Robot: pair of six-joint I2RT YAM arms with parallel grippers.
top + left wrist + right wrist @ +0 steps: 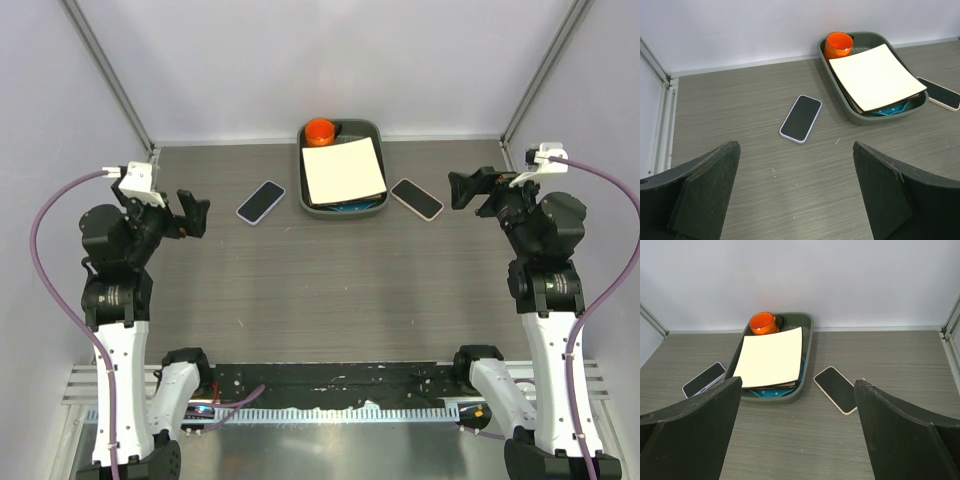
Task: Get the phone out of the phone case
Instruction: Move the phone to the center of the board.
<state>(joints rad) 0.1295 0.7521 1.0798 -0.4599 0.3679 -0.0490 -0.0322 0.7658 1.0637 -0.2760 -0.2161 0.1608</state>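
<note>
Left gripper (196, 214) is spread wide, nothing between its fingers, hovering by the tabletop's (330, 285) left edge. Right gripper (461, 190) is the same, wide apart & empty, by the right edge. I see 2 phones lying flat, screens up, toward the far edge: lilac-cased phone (261, 201) just left of the tray (360, 124), pale-cased phone (417, 198) just right of it, both untouched. Tray sits mid far edge w/ an orange mug (320, 131) at its back and a white pad (343, 170) over the rest.
</note>
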